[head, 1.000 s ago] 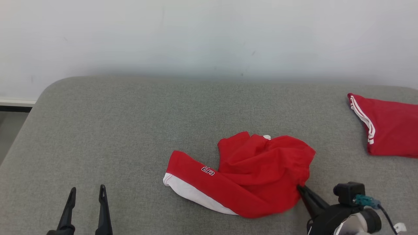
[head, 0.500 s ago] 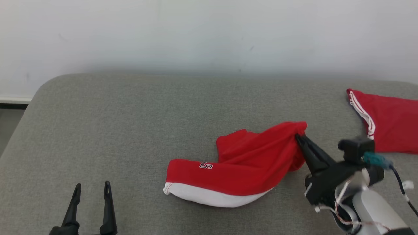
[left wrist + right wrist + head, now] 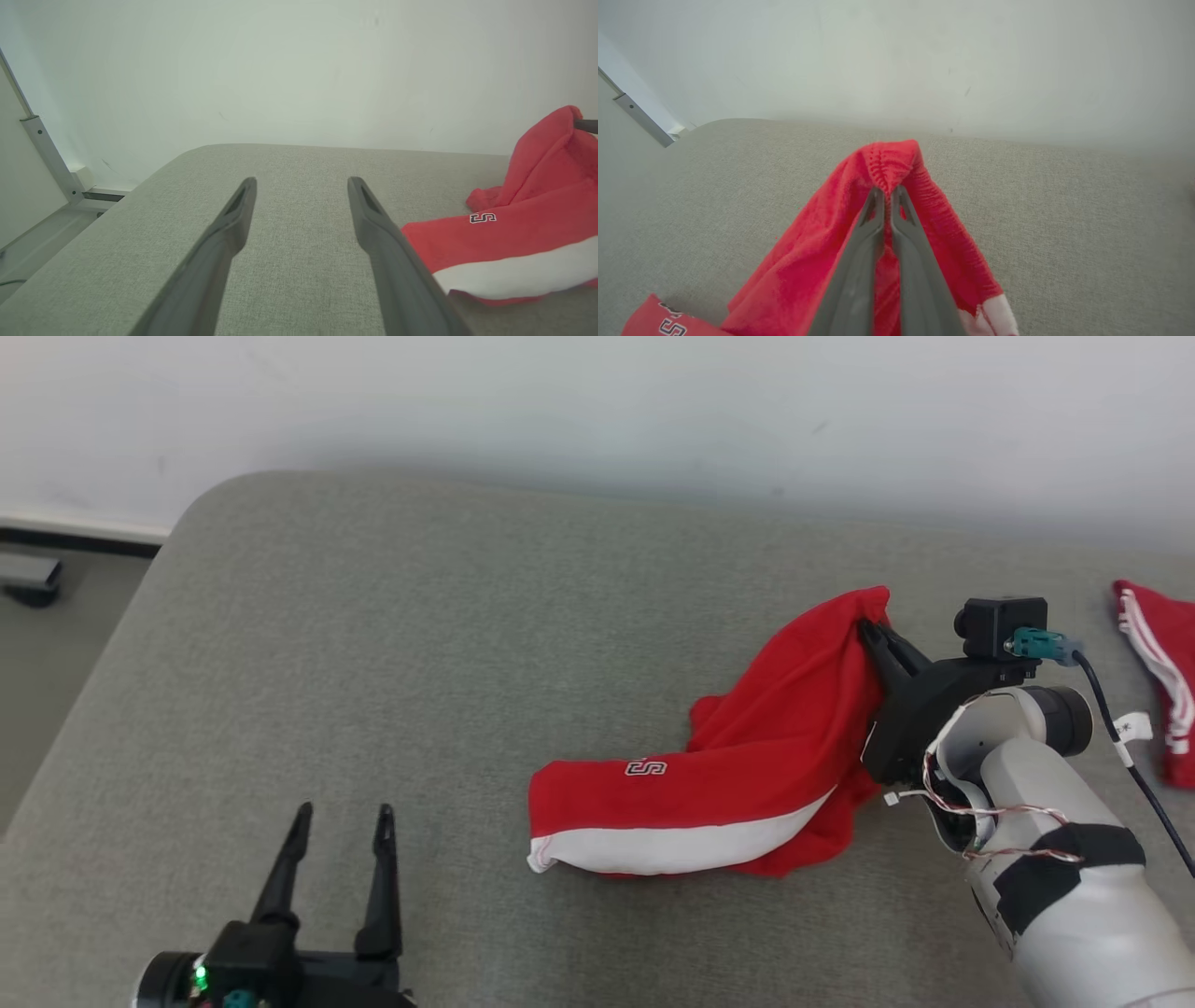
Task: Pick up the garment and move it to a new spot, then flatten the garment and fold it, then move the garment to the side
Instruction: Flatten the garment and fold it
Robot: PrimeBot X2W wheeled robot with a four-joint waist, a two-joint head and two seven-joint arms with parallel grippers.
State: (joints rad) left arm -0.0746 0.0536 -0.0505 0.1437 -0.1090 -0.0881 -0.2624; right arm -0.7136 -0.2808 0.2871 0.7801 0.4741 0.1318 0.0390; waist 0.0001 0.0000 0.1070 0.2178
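Right hand pinched tight on garment, fingers together on ribbed red edge, that corner lifted off surface. Rest of garment drapes down from grip. Lower part, with white band and small letter logo, lies on surface right of centre. Left hand spread wide, holds nothing, at lower left of head view, well apart from garment. Second red piece with white stripes at far right.

Right tool pinches the red garment (one edge up).
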